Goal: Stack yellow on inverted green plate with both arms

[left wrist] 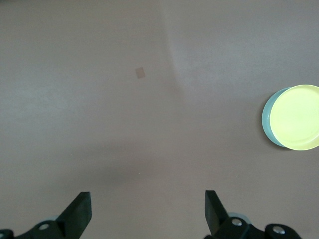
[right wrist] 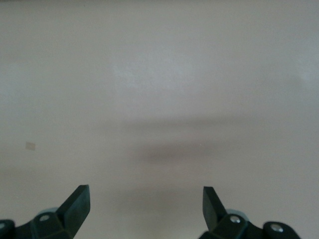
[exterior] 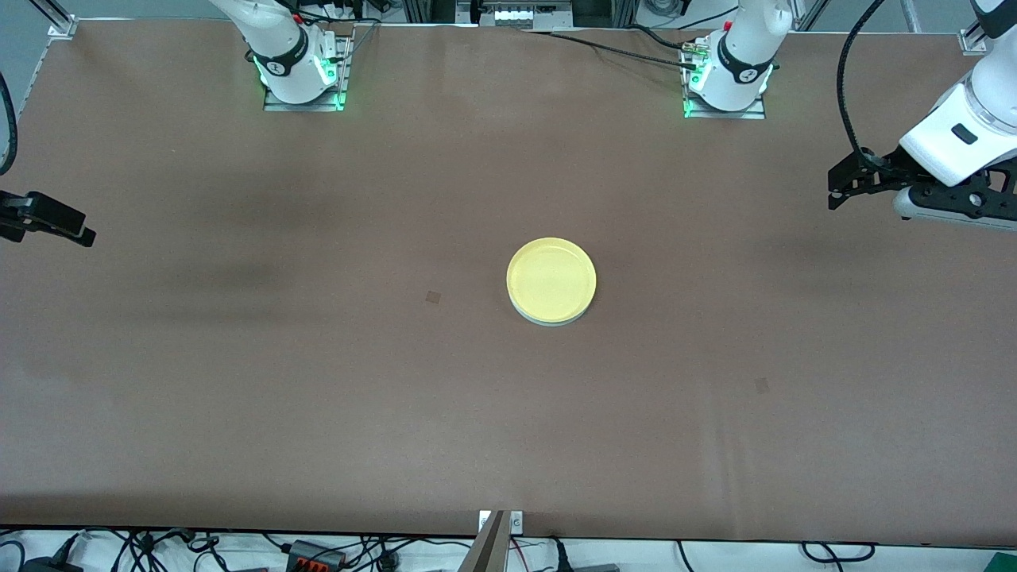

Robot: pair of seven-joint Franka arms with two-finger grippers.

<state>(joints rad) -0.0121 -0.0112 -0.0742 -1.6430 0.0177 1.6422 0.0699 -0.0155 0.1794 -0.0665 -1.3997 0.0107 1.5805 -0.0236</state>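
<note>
The yellow plate [exterior: 551, 278] lies rim up on top of the pale green plate [exterior: 548, 320] in the middle of the table; only a thin edge of the green plate shows beneath it. In the left wrist view the yellow plate [left wrist: 296, 117] covers most of the green plate [left wrist: 267, 118]. My left gripper [exterior: 834, 189] hangs open over the left arm's end of the table, well away from the stack, with nothing between its fingers [left wrist: 148, 211]. My right gripper [exterior: 83, 235] hangs open over the right arm's end, its span [right wrist: 146, 208] over bare table.
The brown table [exterior: 318, 381] carries two small darker patches [exterior: 433, 297] [exterior: 762, 385]. The arms' bases [exterior: 302, 79] [exterior: 727, 87] stand along the edge farthest from the front camera. Cables lie past the table's nearest edge.
</note>
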